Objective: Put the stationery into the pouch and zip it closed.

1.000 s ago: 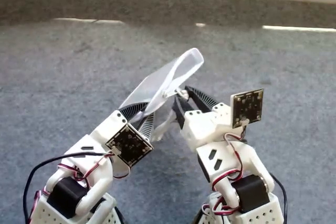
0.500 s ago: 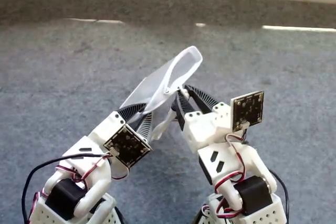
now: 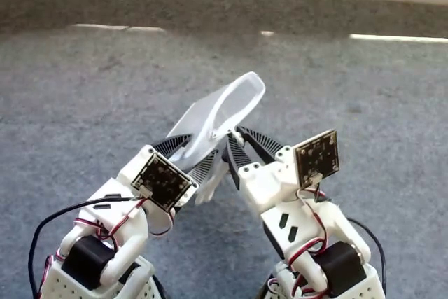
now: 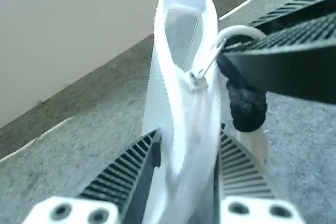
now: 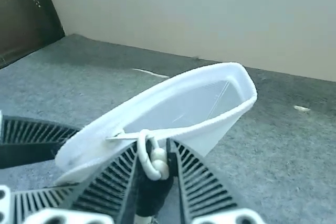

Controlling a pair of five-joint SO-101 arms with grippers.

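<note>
High view: the white translucent pouch (image 3: 222,113) is held up off the grey surface (image 3: 84,89) in the middle of the frame, tilted so that its open mouth points toward the upper right. Both arms rise from the bottom edge and meet at it. The left end effector (image 3: 192,155), coming from the lower left, is open around the lower part of the pouch, with one black ribbed finger on each side of the fabric. The right end effector (image 3: 234,141), coming from the lower right, sits just beside it at the zipper line, its fingers drawn together on the zipper pull.

Left wrist view: the pouch (image 4: 181,93) stands upright in the centre, loosely between the two fingers of the left end effector (image 4: 186,140) at the lower middle. The metal zipper slider (image 4: 197,74) sits partway up the pouch; above it the mouth gapes open. The right end effector (image 4: 283,40) enters from the upper right, touching the pouch near the slider, and a white cord loop (image 4: 254,140) arches over its fingertips.

Right wrist view: the pouch (image 5: 178,106) lies across the centre with its open end at the right. The right end effector (image 5: 155,166) at the lower middle is closed on the white cord loop (image 5: 152,163) tied to the slider.
</note>
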